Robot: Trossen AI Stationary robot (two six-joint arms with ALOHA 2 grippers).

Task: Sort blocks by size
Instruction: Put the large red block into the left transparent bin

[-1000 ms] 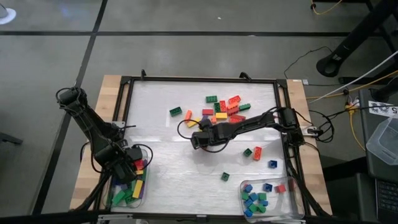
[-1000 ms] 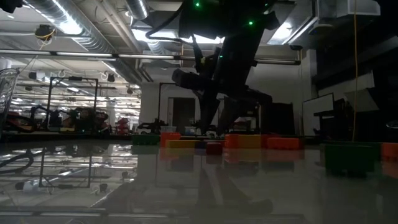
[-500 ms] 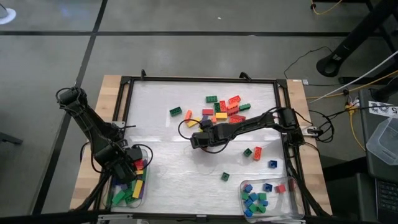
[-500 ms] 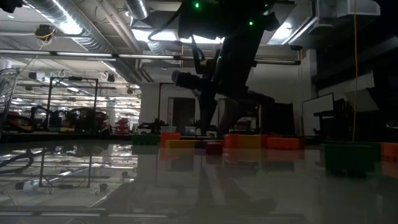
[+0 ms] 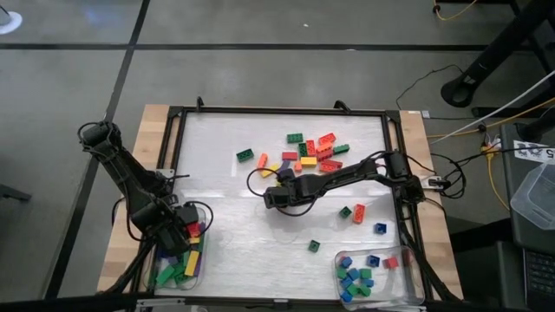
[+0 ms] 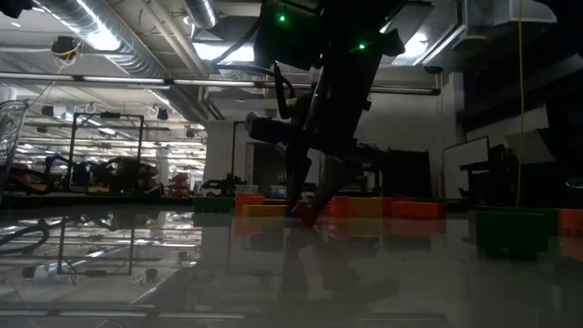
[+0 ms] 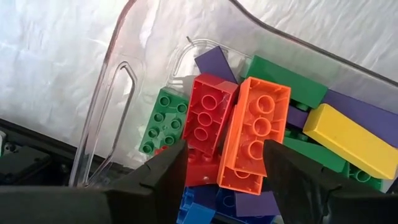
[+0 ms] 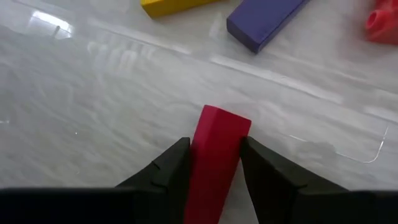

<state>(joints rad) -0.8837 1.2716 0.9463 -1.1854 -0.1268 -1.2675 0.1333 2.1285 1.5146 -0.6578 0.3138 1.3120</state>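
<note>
Many blocks lie loose on the white mat, most of them in a heap (image 5: 310, 149) at the far middle. My right gripper (image 5: 270, 198) points steeply down just near of that heap. Its fingers stand on either side of a red block (image 8: 221, 124), which rests on the mat (image 6: 308, 215). A yellow block (image 8: 177, 5) and a purple block (image 8: 264, 22) lie just beyond it. My left gripper (image 7: 225, 152) hangs open, pointing straight down over the left clear tray (image 5: 201, 208). An orange block (image 7: 258, 134) and a red block (image 7: 205, 118) lie on top of the long blocks in that tray. My right gripper has one finger (image 8: 168, 168) close along each long side of the red block, coming from above at a slant. Whether the fingers touch the block I cannot tell. The block lies on the mat.
A second clear tray (image 5: 414, 286) at the near right holds small blue, green and red blocks. Single blocks lie between: green (image 5: 345, 211), orange (image 5: 359, 213), blue (image 5: 380, 229), green (image 5: 314, 246). A black frame (image 5: 282, 111) borders the mat.
My right gripper has sunk toward the mat and rolled a little about its own pointing line. Its fingers have come down around the red block, which has stayed where it was.
</note>
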